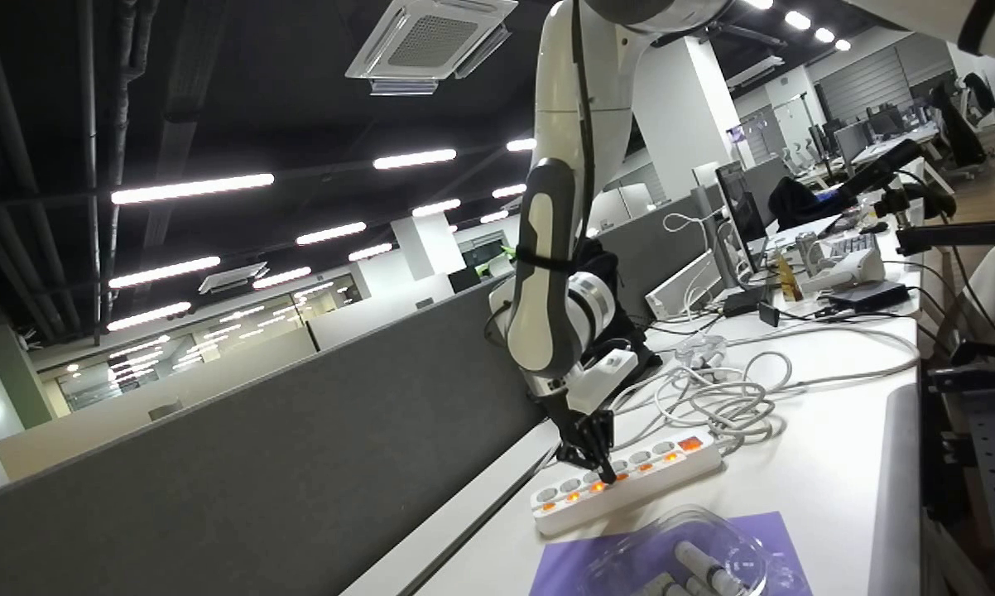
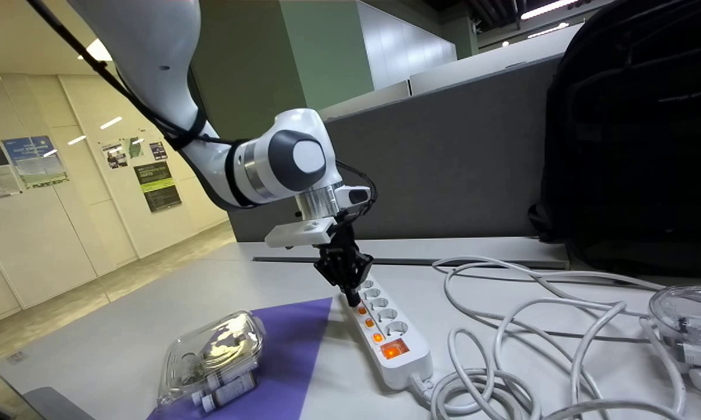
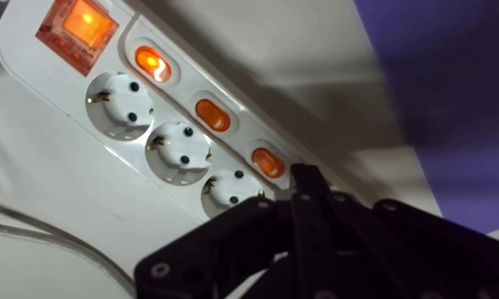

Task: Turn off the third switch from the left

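White plastic forms the power strip [image 1: 651, 486], positioned on the tabletop [image 1: 829, 430] between the edge along the grey partition [image 1: 340, 447] and the grey-trimmed edge. I locate the third switch [image 1: 598, 487] from the left, lit orange, in the half of the strip nearer the partition edge. My gripper [image 1: 607, 475] points down with jaws pressed together, tips just beside this switch; I cannot confirm contact. A purple sheet [image 2: 292, 350] bearing a clear container [image 2: 237, 344] lies beside the strip, towards the lower-left tabletop corner in an exterior view.
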Robot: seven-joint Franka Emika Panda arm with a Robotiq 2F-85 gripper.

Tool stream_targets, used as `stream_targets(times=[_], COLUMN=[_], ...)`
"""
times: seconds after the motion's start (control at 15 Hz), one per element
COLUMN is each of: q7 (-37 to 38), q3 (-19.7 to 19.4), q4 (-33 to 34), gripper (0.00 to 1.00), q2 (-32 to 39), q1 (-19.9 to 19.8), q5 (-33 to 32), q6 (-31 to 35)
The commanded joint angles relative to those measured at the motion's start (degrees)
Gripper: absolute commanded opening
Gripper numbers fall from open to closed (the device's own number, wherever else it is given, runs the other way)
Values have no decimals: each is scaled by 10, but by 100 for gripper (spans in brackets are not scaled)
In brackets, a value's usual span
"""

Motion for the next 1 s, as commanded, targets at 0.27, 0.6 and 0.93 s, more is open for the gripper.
stream_targets(times=[0.27, 0.6, 0.93], q7=[-11, -16, -17], q3=[3, 6, 6], q4=[24, 29, 37], gripper=[0, 0, 0], q2=[14, 11, 17], q1=[4, 2, 1], q5=[10, 18, 27], q6=[8, 20, 23])
